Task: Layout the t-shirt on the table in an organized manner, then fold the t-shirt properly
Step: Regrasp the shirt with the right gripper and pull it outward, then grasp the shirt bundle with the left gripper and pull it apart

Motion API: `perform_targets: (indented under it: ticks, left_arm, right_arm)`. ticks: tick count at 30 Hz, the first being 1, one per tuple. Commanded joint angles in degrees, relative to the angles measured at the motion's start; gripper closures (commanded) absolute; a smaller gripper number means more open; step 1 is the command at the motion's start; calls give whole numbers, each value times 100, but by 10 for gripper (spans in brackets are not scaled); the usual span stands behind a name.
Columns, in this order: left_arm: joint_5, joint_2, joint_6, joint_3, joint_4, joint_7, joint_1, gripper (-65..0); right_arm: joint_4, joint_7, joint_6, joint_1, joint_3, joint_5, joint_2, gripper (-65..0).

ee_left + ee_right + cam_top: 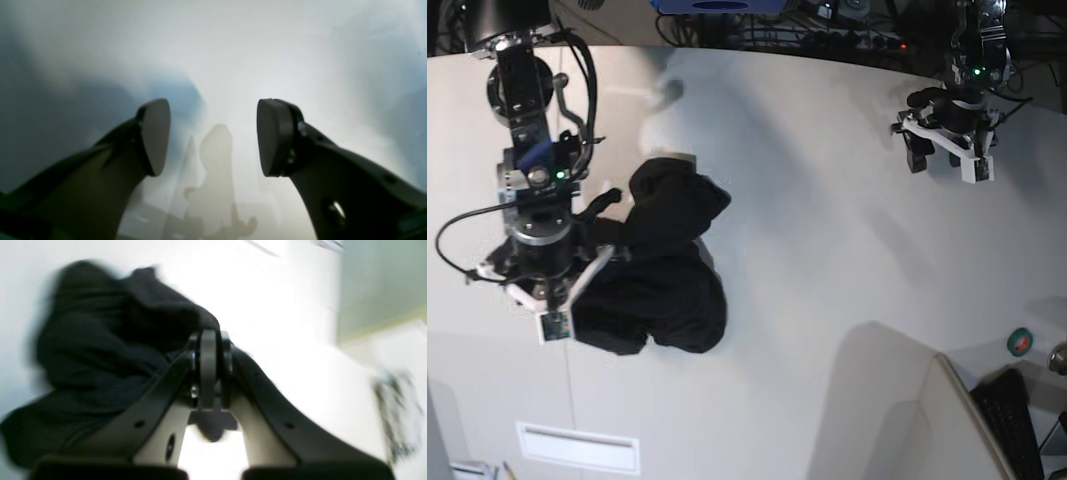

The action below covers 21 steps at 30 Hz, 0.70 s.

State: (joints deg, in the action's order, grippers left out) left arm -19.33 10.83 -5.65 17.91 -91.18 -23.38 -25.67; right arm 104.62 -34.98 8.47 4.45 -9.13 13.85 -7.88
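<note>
The black t-shirt lies crumpled in a heap on the left part of the off-white table; no print shows. My right gripper is at the heap's left edge. In the right wrist view its fingers are pressed together, and a fold of the t-shirt rises to the tips and is pinched there. My left gripper hangs over the bare far right of the table, well away from the shirt. In the left wrist view it stands open with only pale table between the pads.
A dark keyboard and a small green round object sit beyond the table's curved edge at the lower right. Cables run along the far edge. A white rectangular plate lies near the front left.
</note>
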Motion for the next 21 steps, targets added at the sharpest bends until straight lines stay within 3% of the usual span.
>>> perform_targets:
  ticks: [1, 6, 10, 16, 19, 20, 21]
  left_arm:
    - [4, 64, -2, 15, -91, 127, 4, -387]
    - [4, 64, -2, 15, -109, 127, 4, -387]
    - [4, 64, -2, 7, -82, 127, 110, -387]
    - [-49, 64, -11, 7, -109, 127, 119, -390]
    - [-49, 55, -11, 7, -118, 127, 119, -397]
    - [-49, 55, -11, 7, -118, 127, 119, -398]
    - [-49, 55, -11, 7, -118, 127, 119, -398]
  right_arm:
    - [30, 153, 37, -89, 345, 70, -87, 0]
    - [-831, 276, -34, -185, 1691, 53, -166, 0]
    - [-1596, 927, -781, -247, 2833, 53, -131, 0]
    - [-3468, 1349, -851, -1109, 4143, 53, -183, 0]
    - [-3882, 1182, -992, -1381, 4715, 53, -307, 0]
    - [-3811, 1067, -1177, -1390, 4829, 53, -271, -50]
    - [-3574, 944, -1423, -1390, 4926, 53, -236, -179]
